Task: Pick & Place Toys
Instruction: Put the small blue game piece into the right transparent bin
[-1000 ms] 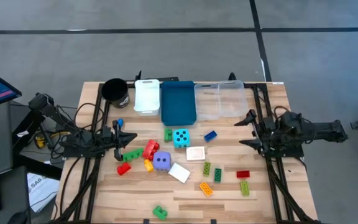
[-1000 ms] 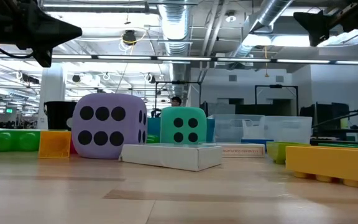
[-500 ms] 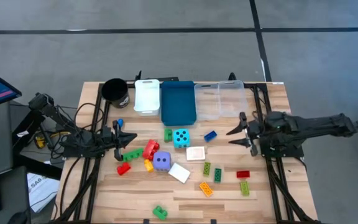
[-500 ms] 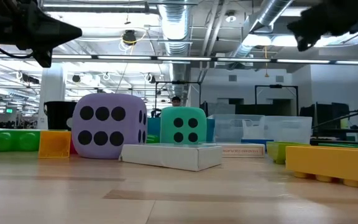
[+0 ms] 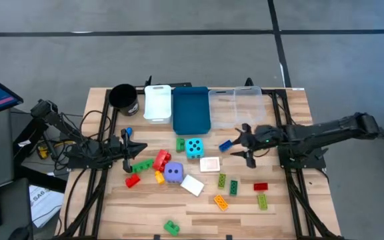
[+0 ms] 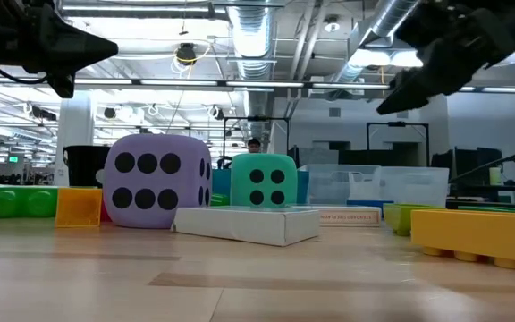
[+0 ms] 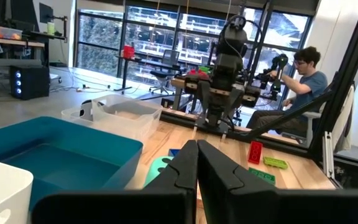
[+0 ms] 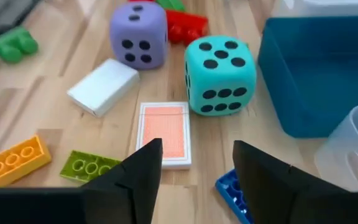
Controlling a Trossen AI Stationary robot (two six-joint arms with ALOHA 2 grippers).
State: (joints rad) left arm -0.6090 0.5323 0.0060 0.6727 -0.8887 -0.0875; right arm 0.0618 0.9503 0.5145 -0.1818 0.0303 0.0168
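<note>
- The right gripper [image 5: 245, 148] is seen stretched out over the middle of the table, between the blue brick [image 5: 225, 145] and the card [image 5: 210, 164], above the surface and touching neither.
- Its fingers [image 8: 143, 167] are parted, with a gap between them; nothing is held.
- Through that gap in the right wrist view, the card [image 8: 164, 133] is seen lying flat, just beside the cyan die [image 8: 220, 74], with the blue brick [image 8: 234, 186] close to one fingertip.
- The left gripper [image 5: 135, 152] is parked at the left side of the table, its fingers [image 7: 185, 168] pressed together on nothing.
- The purple die [image 5: 173, 173] is placed near the table's centre, with a white block [image 5: 193, 185] just beside it and a red brick [image 5: 161, 160] and a yellow brick [image 5: 159, 177] on its other side.
- Green bricks [image 5: 233, 187], an orange brick [image 5: 221, 202] and a second red brick [image 5: 261, 187] are scattered nearer the front right; another green brick [image 5: 171, 227] lies at the front edge.
- A black cup [image 5: 123, 97], a white bin [image 5: 157, 103], a blue bin [image 5: 191, 109] and clear bins [image 5: 237, 107] are lined along the far edge.
- A seated person [image 7: 297, 78] is visible beyond the table in the left wrist view.
</note>
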